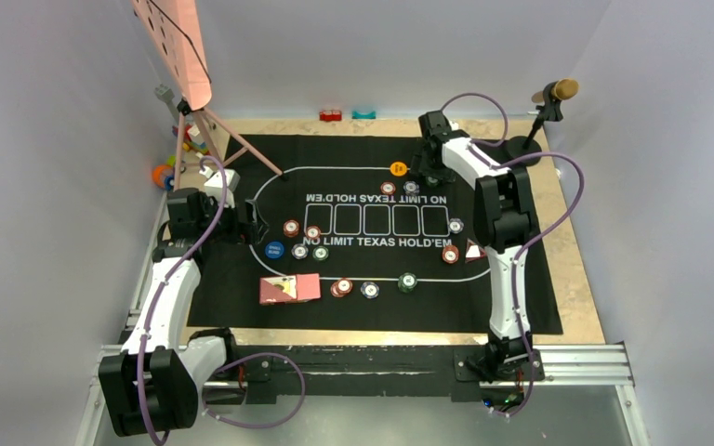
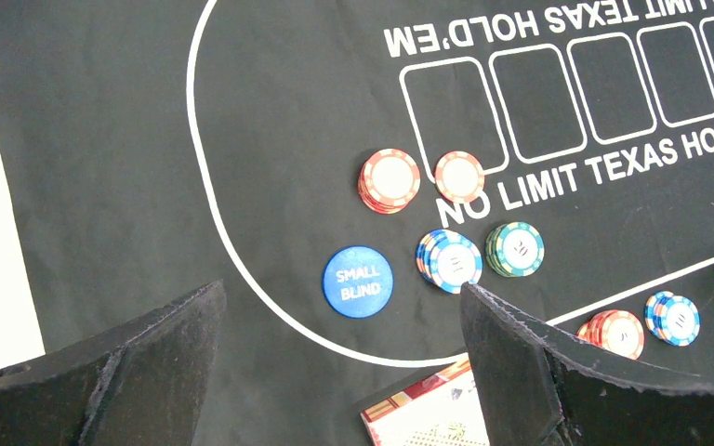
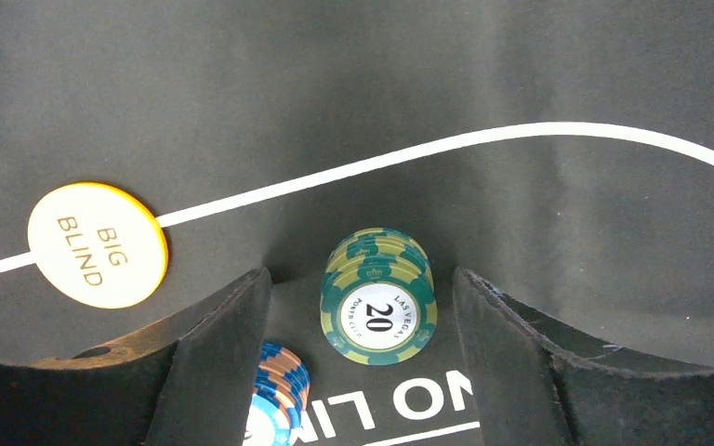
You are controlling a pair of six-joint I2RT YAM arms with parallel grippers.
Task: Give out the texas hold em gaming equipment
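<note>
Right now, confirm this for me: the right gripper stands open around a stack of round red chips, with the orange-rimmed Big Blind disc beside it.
Wrong in one respect: the stack of round chips is green, not red. The right wrist view shows it between the fingers of the open right gripper, with the orange-rimmed Big Blind disc beside it.

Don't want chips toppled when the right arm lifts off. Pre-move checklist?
1. Gaps between right fingers and green stack: ok, one shows on each side.
2. The green stack upright on the mat: ok, though slightly staggered.
3. The blue stack free of the nearer finger: cannot tell, it is partly hidden behind it.
4. The Big Blind button clear of the fingers: ok, apart.
5. The left fingers open and empty: ok.
</note>
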